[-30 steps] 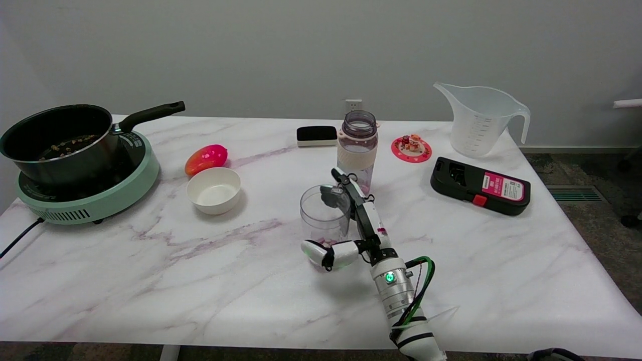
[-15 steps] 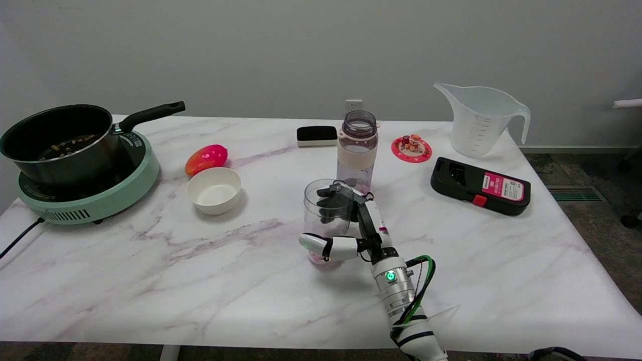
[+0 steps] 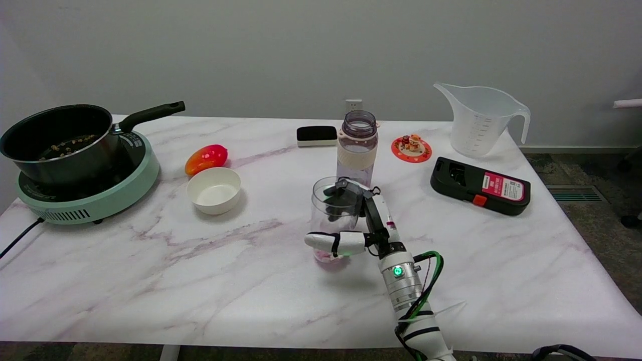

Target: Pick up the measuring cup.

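While I held the right hand point(image 3: 371, 220) against it, the measuring cup point(image 3: 326, 223), a small clear tumbler with a pinkish tint at its base, stood upright near the middle of the table point(image 3: 150, 271), just in front of the water bottle point(image 3: 357, 148) and well apart from the large graduated jug point(image 3: 476, 123) at the far right corner. The hand was closed around the cup: the fingers point(image 3: 341, 193) curled round its far side, showing dark through the wall, and the thumb point(image 3: 333, 242) lay across the near side low down. Whether the base had left the table I could not tell. I judged the cup to be light, thin-walled and stiff, with a smooth, slippery surface and no handle; too hard a squeeze might flex or crack it, too soft a one might let it slide. The best hold seemed to be around the middle of the wall, thumb opposite the fingers, with the cup kept upright. Compared with one second earlier, the fingers, then extended beside the cup, had wrapped round it; the thumb, then lying below the cup's base, had risen onto its near wall; and cup and hand together had shifted slightly to the right, towards the bottle.
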{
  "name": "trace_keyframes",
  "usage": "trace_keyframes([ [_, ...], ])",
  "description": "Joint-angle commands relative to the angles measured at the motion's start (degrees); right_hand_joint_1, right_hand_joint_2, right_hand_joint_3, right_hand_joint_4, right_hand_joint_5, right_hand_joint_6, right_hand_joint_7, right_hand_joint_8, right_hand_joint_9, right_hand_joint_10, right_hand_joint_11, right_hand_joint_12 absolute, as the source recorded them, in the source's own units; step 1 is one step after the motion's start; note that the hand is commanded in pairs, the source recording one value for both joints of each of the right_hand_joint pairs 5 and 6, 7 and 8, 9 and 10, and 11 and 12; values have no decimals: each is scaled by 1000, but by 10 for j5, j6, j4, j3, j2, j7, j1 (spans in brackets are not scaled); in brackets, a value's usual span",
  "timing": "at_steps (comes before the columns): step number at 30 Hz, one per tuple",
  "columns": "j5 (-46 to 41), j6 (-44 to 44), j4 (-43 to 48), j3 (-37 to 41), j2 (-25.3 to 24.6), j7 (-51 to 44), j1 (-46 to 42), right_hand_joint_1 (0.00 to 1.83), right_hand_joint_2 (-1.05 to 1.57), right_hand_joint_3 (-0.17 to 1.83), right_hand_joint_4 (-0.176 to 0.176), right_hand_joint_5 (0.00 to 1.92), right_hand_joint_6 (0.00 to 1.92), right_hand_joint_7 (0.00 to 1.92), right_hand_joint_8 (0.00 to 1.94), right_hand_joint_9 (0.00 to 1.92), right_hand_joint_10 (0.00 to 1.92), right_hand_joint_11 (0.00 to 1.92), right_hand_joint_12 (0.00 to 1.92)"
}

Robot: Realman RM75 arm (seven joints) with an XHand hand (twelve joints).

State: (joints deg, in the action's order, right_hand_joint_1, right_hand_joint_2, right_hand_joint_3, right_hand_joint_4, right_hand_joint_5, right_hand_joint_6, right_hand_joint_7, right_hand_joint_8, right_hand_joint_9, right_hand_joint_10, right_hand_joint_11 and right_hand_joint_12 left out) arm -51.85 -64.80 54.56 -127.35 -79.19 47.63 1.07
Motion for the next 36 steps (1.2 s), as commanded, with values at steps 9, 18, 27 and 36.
trace_keyframes([
  [9, -62, 16, 169, 78, 123, -83, -21, 1331, 1309, 327, 0, 1806, 1806, 1596, 1596, 1341, 1341, 1234, 1234],
  [18, -177, 52, 251, 108, 229, -130, -30, 1343, 1338, 343, 0, 1818, 1818, 1610, 1610, 1350, 1350, 1244, 1244],
  [27, -221, 91, 269, 186, 245, -171, -30, 1368, 1252, 390, 0, 1771, 1771, 1586, 1586, 1343, 1343, 1232, 1232],
  [36, -241, 93, 264, 233, 250, -163, -30, 1380, 1167, 437, 0, 1780, 1780, 1594, 1594, 1357, 1357, 1231, 1231],
])
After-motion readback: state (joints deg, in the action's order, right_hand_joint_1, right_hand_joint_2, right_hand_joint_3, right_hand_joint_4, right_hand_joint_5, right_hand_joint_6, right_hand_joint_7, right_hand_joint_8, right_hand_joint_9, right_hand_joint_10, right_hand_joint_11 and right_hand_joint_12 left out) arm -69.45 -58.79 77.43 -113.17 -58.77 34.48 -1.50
